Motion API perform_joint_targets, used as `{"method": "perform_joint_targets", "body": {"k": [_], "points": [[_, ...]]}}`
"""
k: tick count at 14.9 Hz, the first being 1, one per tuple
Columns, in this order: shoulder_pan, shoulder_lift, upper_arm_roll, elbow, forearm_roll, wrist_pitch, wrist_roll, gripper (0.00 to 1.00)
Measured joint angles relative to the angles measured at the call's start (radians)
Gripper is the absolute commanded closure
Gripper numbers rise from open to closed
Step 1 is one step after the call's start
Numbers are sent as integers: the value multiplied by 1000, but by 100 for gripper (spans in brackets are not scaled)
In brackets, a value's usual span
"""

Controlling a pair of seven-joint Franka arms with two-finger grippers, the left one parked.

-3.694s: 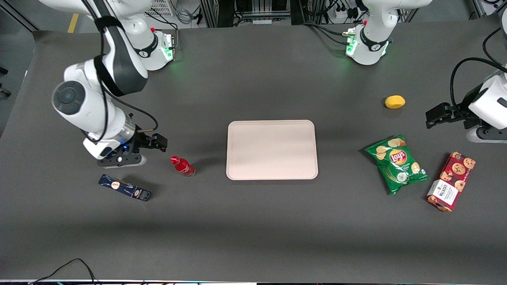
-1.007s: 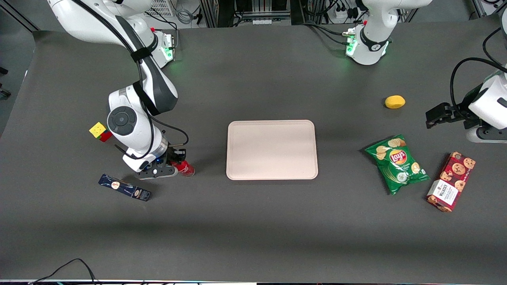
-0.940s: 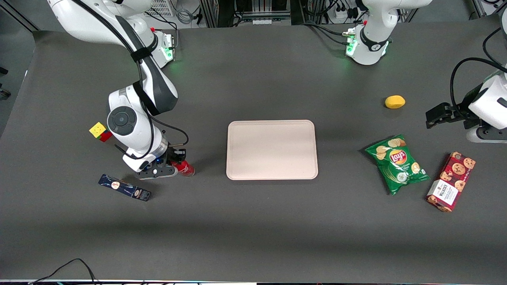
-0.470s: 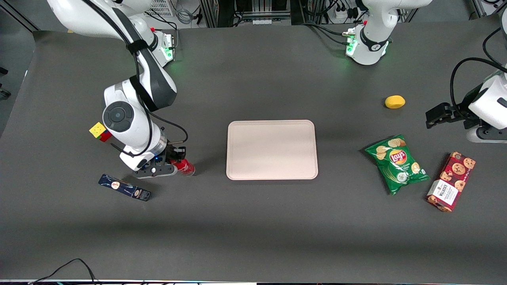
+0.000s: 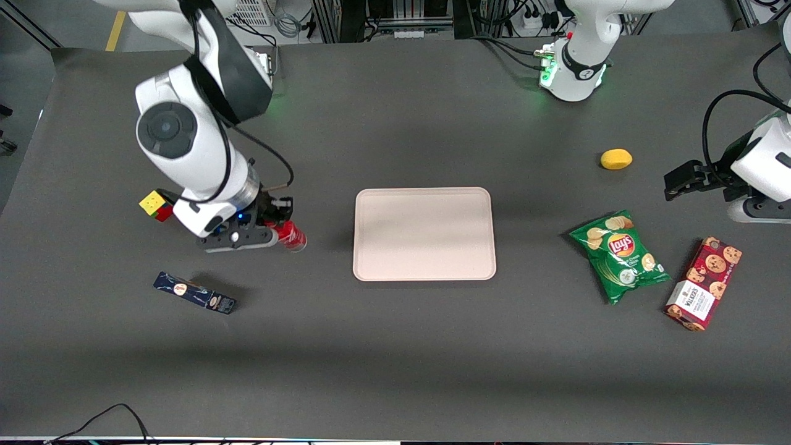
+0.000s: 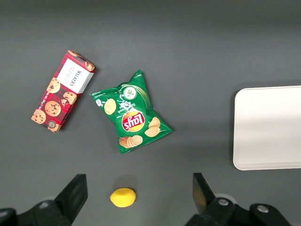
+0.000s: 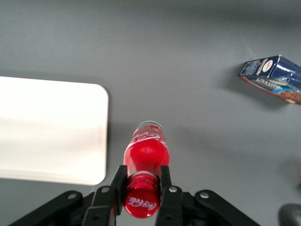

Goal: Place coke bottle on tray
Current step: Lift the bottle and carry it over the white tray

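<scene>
Black fingers [image 7: 120,188] clamped on the neck of the coke bottle [image 7: 145,157], just under its red cap, base pointing away from the gripper [image 5: 281,230]. Lifted clear of the bench [image 5: 395,346], judging by the shadow beneath, so the carry step looks underway. Next: travel sideways toward the tray [image 5: 424,233], near but not yet under the bottle, then lower and release upright. Dark blue box [image 5: 194,293] nearer the front camera, untouched.

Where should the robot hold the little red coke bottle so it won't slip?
Just where the gripper has it: fingers shut on the narrow neck under the cap, coming from above. The coke bottle widens below, so the shoulder likely stops it sliding as it goes to the tray.
</scene>
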Motion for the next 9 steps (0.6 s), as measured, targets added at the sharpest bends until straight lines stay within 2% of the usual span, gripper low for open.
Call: {"method": "perform_joint_targets", "body": {"k": [4, 9], "points": [[6, -14, 101, 95, 0, -86, 129, 100], [80, 18, 160, 129, 0, -93, 296, 100]]}}
